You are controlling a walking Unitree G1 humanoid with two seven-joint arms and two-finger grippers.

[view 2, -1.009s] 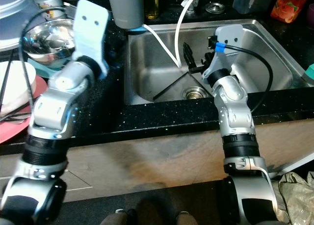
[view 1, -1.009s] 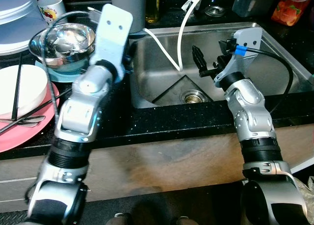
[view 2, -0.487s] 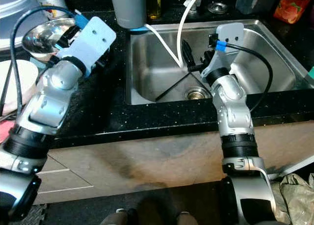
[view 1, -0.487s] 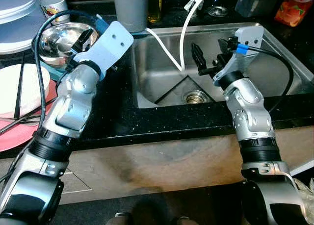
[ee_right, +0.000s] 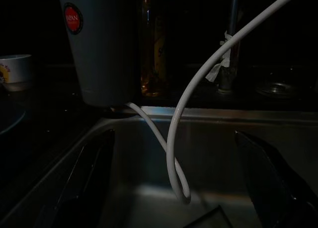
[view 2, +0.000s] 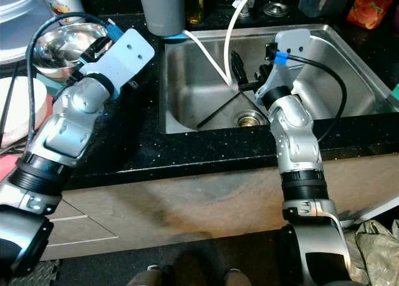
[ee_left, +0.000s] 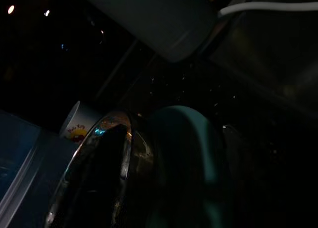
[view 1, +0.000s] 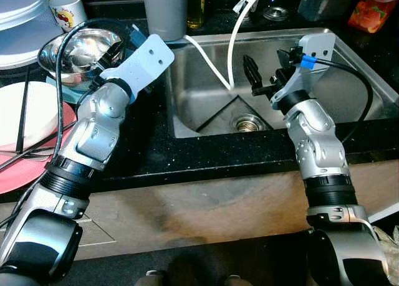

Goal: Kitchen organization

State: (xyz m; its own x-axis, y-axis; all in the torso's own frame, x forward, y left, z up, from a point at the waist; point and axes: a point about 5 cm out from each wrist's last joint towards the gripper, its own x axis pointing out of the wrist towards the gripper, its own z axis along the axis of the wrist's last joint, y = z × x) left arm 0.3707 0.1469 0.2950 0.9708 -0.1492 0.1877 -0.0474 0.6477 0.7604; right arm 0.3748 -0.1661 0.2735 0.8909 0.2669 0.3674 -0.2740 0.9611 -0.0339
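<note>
The black bench (view 1: 206, 158) carries a steel sink (view 1: 206, 93) at its middle. A steel bowl (view 1: 78, 52) sits near the left back corner. The left gripper (view 1: 112, 46) reaches the bowl's rim; whether its fingers are spread I cannot tell. The right gripper (view 1: 257, 80) hangs over the sink, fingers spread, beside a white hose (view 1: 232, 43).

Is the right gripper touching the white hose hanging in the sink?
Apart. In the right wrist view the white hose loops down midway between the two spread fingers with sink wall showing on both sides; the right gripper hangs over the sink.
</note>
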